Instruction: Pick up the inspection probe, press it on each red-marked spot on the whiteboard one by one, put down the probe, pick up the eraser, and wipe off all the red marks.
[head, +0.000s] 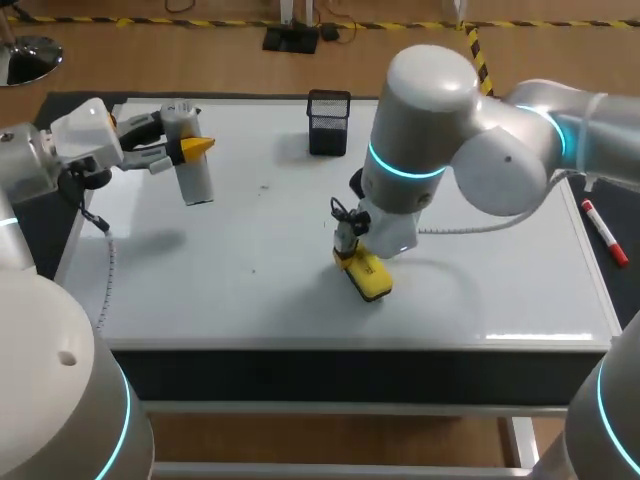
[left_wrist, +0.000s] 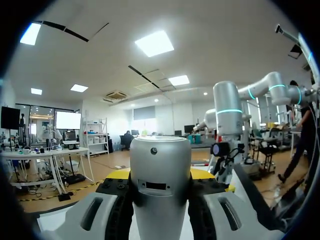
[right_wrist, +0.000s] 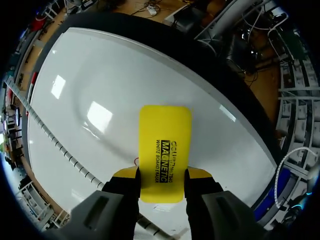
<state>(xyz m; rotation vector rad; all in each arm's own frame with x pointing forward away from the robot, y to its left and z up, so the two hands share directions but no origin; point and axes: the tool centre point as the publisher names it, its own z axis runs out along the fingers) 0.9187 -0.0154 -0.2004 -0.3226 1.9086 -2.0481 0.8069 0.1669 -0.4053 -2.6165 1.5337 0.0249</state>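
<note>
Head view first. A black mesh holder (head: 329, 122) is seen standing at the far middle of the whiteboard (head: 250, 310); what's in it can't be made out from this angle. The inspection probe (head: 197, 180) (a grey cylinder) is held at the far left, clamped between the fingers of the left gripper (head: 185, 150). Whether its lower end touches the board can't be told. Near the middle, the yellow eraser (head: 370, 278) is gripped by the right gripper (head: 353, 255) and lies down on the board. A red marker (head: 604, 232) is laid just beside the board's right edge, and a ribbed cable conduit (head: 108, 270) is run along the left edge. Lots of open board is left at the near left and to the right of the eraser.

Left wrist view: the probe (left_wrist: 160, 155) is seen standing between the fingers of the left gripper (left_wrist: 162, 182), pinched from both sides. The right arm (left_wrist: 227, 110) is caught beyond it. Almost no board surface is shown here.

Right wrist view: the eraser (right_wrist: 165, 150) is squeezed between both yellow tips of the right gripper (right_wrist: 162, 176), with its far end sticking out ahead over the whiteboard (right_wrist: 100, 75). The conduit (right_wrist: 60, 147) is seen off to one side of the gripper. The eraser's printed back is readable only here; the holder is shown only from the head view.
</note>
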